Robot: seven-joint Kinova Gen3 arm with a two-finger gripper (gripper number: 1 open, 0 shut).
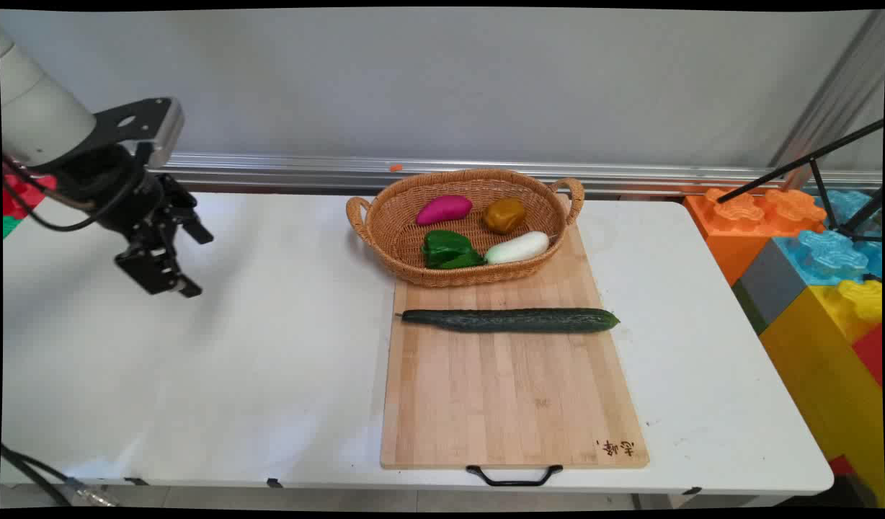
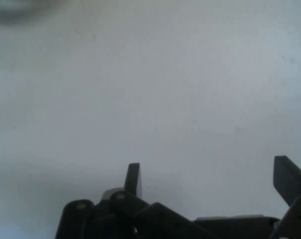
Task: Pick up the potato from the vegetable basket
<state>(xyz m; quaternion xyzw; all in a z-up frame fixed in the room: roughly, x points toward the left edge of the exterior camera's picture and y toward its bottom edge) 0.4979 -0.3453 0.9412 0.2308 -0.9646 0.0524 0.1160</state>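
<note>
My black gripper (image 1: 195, 263) hangs open above the bare left part of the white table (image 1: 197, 360), holding nothing. In the hand view the gripper (image 2: 210, 174) shows its two fingers spread wide over plain white tabletop. Far to its right a long dark green cucumber (image 1: 511, 320) lies across a wooden cutting board (image 1: 511, 404). A wicker basket (image 1: 385, 238) stands on the board's far end. It holds a magenta sweet potato (image 1: 443, 209), a brown potato (image 1: 504, 214), a green pepper (image 1: 450, 250) and a white radish (image 1: 517, 247).
Large toy building blocks (image 1: 810, 245) in orange, blue, grey and yellow stand past the table's right end, with a black tripod leg (image 1: 803, 162) above them. An aluminium rail (image 1: 284, 171) runs along the wall behind the table. A black handle (image 1: 514, 476) sticks out from the board's near edge.
</note>
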